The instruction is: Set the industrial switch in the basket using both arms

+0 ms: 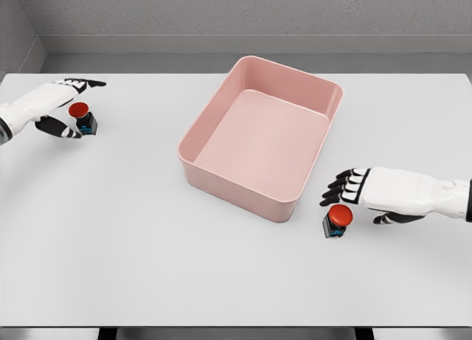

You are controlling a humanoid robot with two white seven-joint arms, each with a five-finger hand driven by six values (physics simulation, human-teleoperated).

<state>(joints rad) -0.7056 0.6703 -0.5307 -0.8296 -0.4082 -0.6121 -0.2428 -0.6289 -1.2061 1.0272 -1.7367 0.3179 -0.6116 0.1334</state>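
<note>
A single head camera looks down and forward over the white desk (147,244) from its near edge, facing the grey back wall (258,12). It stands far enough back to take in nearly the whole desk top, with both arms entering at the sides.

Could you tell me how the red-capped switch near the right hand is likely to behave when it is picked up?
The red-capped switch with a dark square base looks rigid, so it probably won't deform. Its round cap is wider than the base, so it may tip if nudged high. It looks compact, likely light for the right hand.

Bright, even overhead light, soft faint shadows, sharp render, no glare.
</note>
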